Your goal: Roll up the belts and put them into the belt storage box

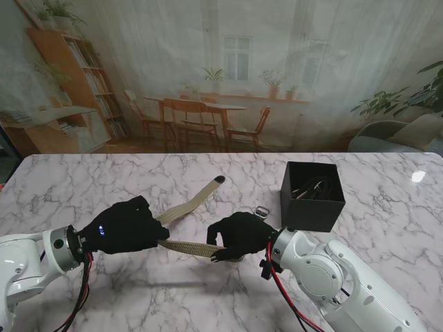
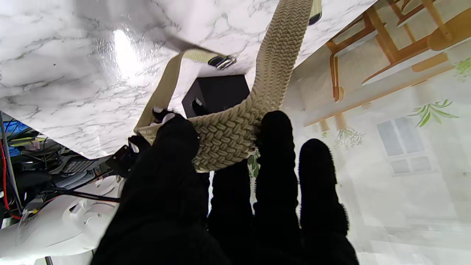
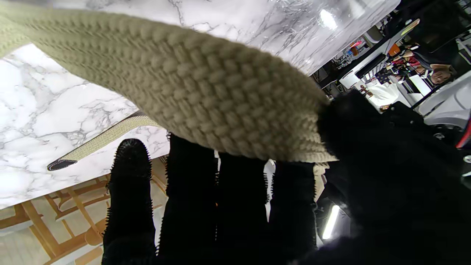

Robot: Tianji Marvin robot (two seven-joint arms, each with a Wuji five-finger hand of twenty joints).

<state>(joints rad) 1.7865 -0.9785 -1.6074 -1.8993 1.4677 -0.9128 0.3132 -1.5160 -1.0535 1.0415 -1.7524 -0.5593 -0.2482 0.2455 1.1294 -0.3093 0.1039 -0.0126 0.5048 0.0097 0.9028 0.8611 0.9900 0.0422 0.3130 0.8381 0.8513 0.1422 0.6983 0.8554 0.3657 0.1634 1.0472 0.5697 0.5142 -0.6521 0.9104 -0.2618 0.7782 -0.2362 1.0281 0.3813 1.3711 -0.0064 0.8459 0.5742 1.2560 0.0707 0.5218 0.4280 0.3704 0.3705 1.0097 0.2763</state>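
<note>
belt (image 1: 188, 247): beige, braided weave | box (image 1: 313, 196): black | table (image 1: 138, 180): white marble, grey veins | left hand (image 1: 123, 227): black

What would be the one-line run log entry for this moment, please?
stage: rolling not started | belt: held between both hands | left hand: shut on belt | right hand: shut on belt | storage box: right of hands, open

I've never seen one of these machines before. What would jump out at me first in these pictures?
Probably the two black-gloved hands near me on the marble table: the left hand and right hand both grip one beige woven belt stretched between them, its dark-tipped tail trailing away across the table. Next, the open black storage box just right of the right hand, with something dark already inside.
</note>
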